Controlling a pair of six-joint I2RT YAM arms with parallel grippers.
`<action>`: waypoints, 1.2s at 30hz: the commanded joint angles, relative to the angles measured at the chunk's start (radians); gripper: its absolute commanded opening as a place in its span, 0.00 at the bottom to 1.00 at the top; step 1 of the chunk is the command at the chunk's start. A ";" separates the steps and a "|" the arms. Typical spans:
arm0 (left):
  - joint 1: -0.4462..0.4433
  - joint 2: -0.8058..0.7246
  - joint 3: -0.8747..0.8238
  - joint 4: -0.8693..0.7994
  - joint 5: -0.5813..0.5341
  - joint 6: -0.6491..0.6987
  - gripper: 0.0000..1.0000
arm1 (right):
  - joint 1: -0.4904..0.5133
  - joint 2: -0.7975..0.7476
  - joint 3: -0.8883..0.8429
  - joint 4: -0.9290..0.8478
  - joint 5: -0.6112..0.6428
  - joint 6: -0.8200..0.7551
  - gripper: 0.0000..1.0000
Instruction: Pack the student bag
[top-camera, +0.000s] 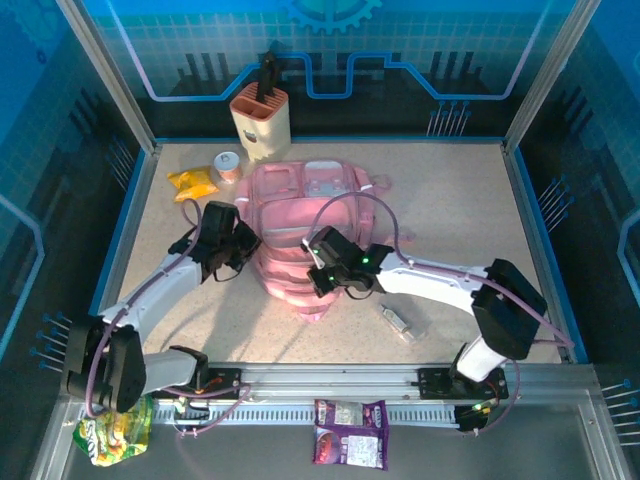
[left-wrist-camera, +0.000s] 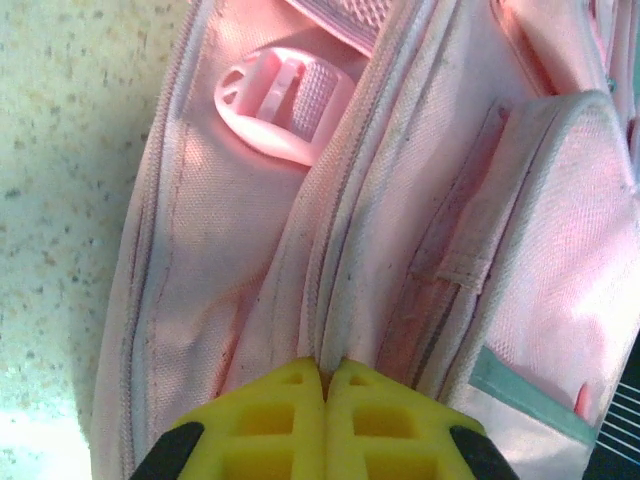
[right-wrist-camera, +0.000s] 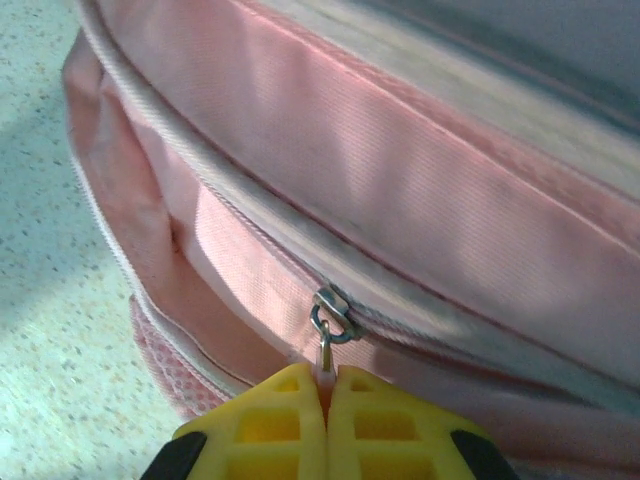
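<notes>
The pink student bag (top-camera: 300, 215) lies in the middle of the table, its grey-white zip trim running across it. My left gripper (top-camera: 243, 245) is over its left side, shut; a pink strap buckle (left-wrist-camera: 283, 100) shows above it. My right gripper (top-camera: 322, 268) sits at the bag's lower front edge. Its yellow fingers (right-wrist-camera: 270, 425) are shut on the pink tab of the zipper pull (right-wrist-camera: 326, 350), just under the metal slider (right-wrist-camera: 333, 308) on the bag (right-wrist-camera: 400, 150).
A beige knife block (top-camera: 260, 118) stands behind the bag, with a small cup (top-camera: 228, 165) and a yellow snack packet (top-camera: 193, 181) to its left. A clear packet (top-camera: 400, 322) lies right of the bag. A purple packet (top-camera: 350, 432) and a green packet (top-camera: 112, 430) rest by the front rail.
</notes>
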 joint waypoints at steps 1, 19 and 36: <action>0.064 0.042 0.084 0.047 0.109 0.075 0.00 | 0.044 0.059 0.091 -0.050 -0.053 0.045 0.00; -0.254 -0.267 -0.202 0.119 -0.044 -0.397 0.45 | 0.044 0.058 0.048 -0.037 -0.044 0.054 0.00; -0.394 -0.053 -0.148 0.167 -0.265 -0.619 0.25 | 0.045 0.046 0.028 0.002 -0.028 0.056 0.00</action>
